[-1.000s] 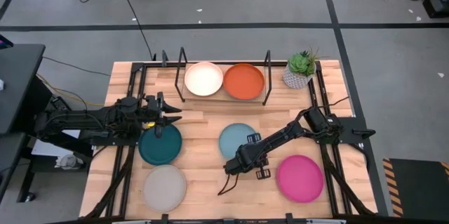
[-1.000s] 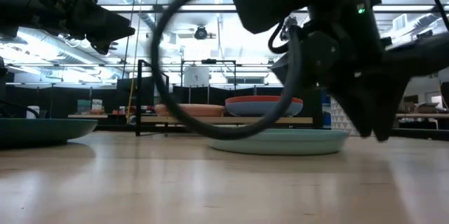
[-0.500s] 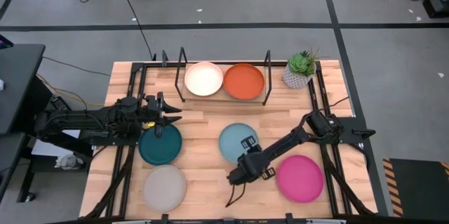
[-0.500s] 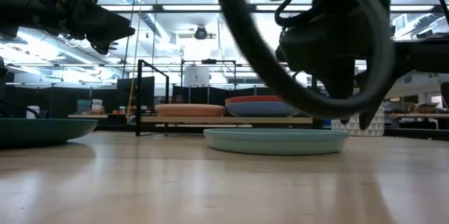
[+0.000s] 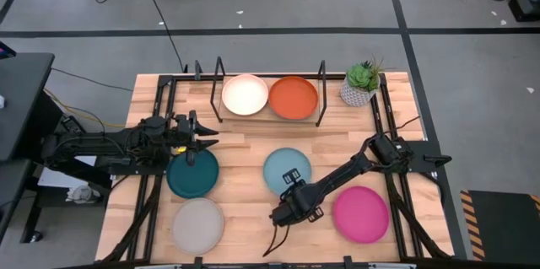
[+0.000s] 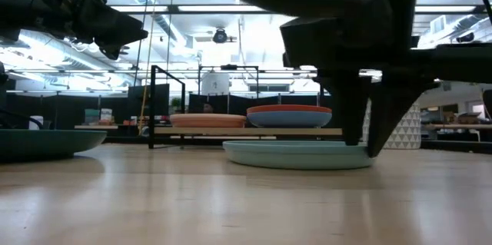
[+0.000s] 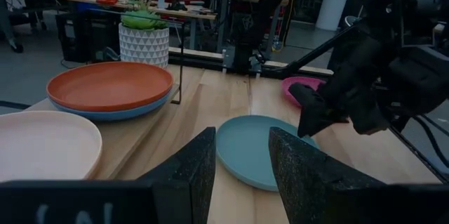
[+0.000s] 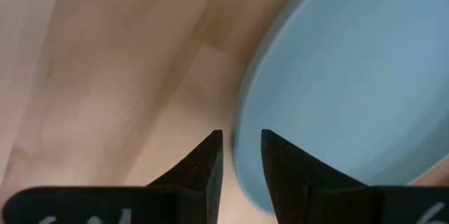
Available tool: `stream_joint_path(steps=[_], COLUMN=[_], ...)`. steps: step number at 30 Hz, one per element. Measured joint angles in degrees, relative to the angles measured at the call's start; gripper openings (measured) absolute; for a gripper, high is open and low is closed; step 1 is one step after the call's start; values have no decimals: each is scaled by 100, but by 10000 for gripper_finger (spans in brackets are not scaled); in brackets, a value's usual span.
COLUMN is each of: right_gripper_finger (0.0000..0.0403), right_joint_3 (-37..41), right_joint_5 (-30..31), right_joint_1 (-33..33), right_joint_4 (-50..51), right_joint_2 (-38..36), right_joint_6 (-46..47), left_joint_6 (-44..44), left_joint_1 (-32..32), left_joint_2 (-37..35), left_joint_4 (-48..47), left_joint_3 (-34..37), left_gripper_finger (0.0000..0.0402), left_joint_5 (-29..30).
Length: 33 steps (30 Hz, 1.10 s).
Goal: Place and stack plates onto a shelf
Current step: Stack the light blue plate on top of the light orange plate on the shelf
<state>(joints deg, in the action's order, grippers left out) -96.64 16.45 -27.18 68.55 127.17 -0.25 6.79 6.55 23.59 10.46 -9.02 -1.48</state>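
Note:
The pale blue plate (image 5: 285,168) lies flat on the table's middle. My right gripper (image 8: 242,147) points down at its near rim (image 8: 238,136), which lies in the narrow gap between the open fingers; I see no touch. My left gripper (image 5: 199,139) hovers open above the far edge of the teal plate (image 5: 192,174). The grey plate (image 5: 198,224) and the magenta plate (image 5: 360,213) lie near the front edge. On the shelf (image 5: 270,117) sit the cream plate (image 5: 245,94) and the orange plate (image 5: 294,98), which rests on a blue plate (image 7: 133,110).
A potted plant (image 5: 360,83) stands at the shelf's right end. Black loop uprights (image 5: 219,88) rise at both ends of the shelf. Bare tabletop shows between the teal and pale blue plates. A cable loop hangs from my right wrist toward the front edge.
My right gripper has turned a little low over the table beside the pale blue plate and moved level, fingers pointing down, to that plate's near rim; its cable swung out of the low view. The plates have stayed in place.

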Motion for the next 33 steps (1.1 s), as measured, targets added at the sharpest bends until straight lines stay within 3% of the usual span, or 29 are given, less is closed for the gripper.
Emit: stream_joint_path(steps=[6,14,21,27,33], right_gripper_finger=[78,13,16,13,13], right_joint_3=[0,0,-46,-594,-1254], right_joint_5=[-96,-225,-64,338,363], right_joint_1=[98,187,272,516,1087], right_joint_4=[-307,-548,-455,-230,251], right_joint_2=[0,0,-15,-90,-87], right_joint_6=[4,0,-278,-1000,-1483], left_joint_6=[2,2,4,11,38], left_joint_1=[0,2,2,2,2], left_joint_2=[0,1,1,0,0], left_joint_4=[0,0,7,96,116], left_joint_3=[0,0,0,-2,-2], left_gripper_finger=[141,141,141,141,141], left_joint_5=[0,0,0,0,0])
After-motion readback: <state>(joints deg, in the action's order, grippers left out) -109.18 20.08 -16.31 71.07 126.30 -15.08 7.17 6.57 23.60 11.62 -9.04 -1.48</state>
